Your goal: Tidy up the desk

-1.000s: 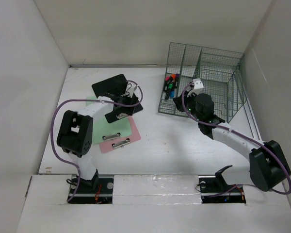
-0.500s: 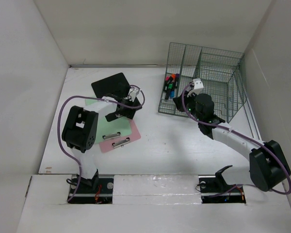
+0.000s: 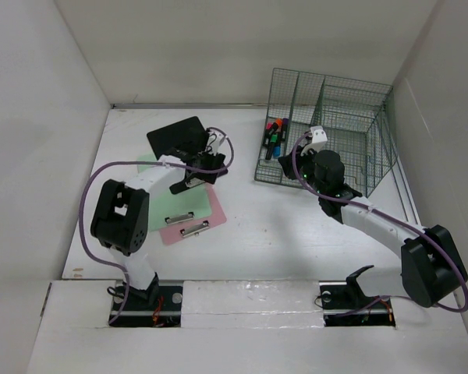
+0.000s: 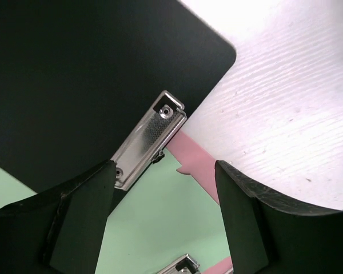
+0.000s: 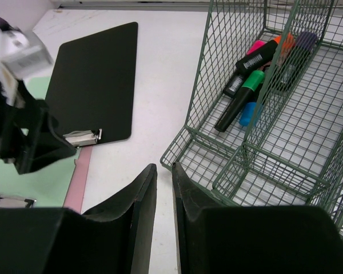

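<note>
Top external: fixed, high behind both arm bases, looking down and forward over the whole counter (image 3: pixel 281 234); farthest view.
Left wrist: pointing down past the left hand (image 4: pixel 163 177), very close on the black clipboard (image 4: pixel 74 74).
Right wrist: well above the counter, facing past the right hand (image 5: pixel 164 171) toward the green mesh rack (image 5: pixel 234 171).
Shared by all three: the black clipboard.

Middle of desk (image 3: pixel 288 234): bare white surface between clipboards and rack, open from the near side.
Far right: green wire rack (image 3: pixel 351 117), upright mesh walls and dividers, open on top; markers (image 3: pixel 274 136) in the left compartment.
Far left: black clipboard (image 3: pixel 175 136) lying flat, metal clip (image 4: pixel 151 140) standing proud under the wide-spread left gripper (image 4: pixel 163 211).
Left, nearer: green clipboard (image 4: pixel 154 228) over pink clipboard (image 4: pixel 197 165), both flat and low.
Edges: white walls (image 3: pixel 39 117) hemming left, far and right sides.
Right gripper (image 5: pixel 164 228): fingers nearly together, near the rack's near left corner.
</note>
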Robot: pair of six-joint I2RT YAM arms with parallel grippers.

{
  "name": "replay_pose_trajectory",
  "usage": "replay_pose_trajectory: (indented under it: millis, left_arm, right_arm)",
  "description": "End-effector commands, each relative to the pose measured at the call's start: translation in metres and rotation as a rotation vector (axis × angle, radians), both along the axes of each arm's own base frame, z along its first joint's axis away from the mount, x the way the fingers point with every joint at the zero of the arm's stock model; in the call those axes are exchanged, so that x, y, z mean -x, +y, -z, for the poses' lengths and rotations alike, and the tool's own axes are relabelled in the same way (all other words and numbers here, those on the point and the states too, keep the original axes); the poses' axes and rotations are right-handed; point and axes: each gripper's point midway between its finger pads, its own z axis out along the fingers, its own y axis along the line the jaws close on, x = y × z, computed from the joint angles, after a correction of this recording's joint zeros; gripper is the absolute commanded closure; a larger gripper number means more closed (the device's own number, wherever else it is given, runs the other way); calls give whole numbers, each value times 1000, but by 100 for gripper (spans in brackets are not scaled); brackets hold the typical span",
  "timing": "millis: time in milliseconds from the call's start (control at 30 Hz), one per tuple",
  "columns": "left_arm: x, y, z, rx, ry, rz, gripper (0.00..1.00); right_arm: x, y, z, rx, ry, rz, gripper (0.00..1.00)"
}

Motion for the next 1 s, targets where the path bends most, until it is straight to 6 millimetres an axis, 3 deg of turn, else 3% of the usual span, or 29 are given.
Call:
replay_pose_trajectory:
  millis: [0, 100, 133, 167, 233, 300, 567, 767, 867, 900, 967]
  left_arm:
    - [-15, -6, -48, 72, -125, 3, 34]
    - [-24, -3, -35, 40, -80, -3, 32]
    - [-19, -6, -6, 20, 10, 19, 32]
    - [-21, -7, -8, 22, 4, 19, 32]
    - [-18, -7, 14, 9, 60, 28, 32]
    - [-14, -6, 25, -1, 87, 33, 32]
    - [-8, 4, 26, -34, 82, 12, 32]
    - [3, 8, 54, -80, 149, -1, 33]
    - [9, 7, 64, -138, 165, 4, 47]
    - [9, 7, 63, -138, 169, 5, 60]
    - [8, 5, 59, -126, 168, -1, 76]
  right_arm:
    - [-2, 0, -19, -25, -65, 1, 77]
    - [-3, 0, -17, -23, -61, 2, 77]
    - [-3, -1, -17, -22, -63, 5, 77]
    - [-3, -1, -18, -22, -65, 8, 77]
    - [-3, -2, -18, -21, -66, 9, 77]
    - [-3, -3, -18, -19, -65, 11, 77]
    - [-3, -2, -17, -17, -61, 11, 77]
    - [-1, -3, -19, -19, -67, 11, 77]
    - [-4, -8, -19, -15, -67, 40, 77]
    - [-4, -8, -19, -15, -67, 40, 77]
    - [-3, -7, -20, -17, -67, 38, 77]
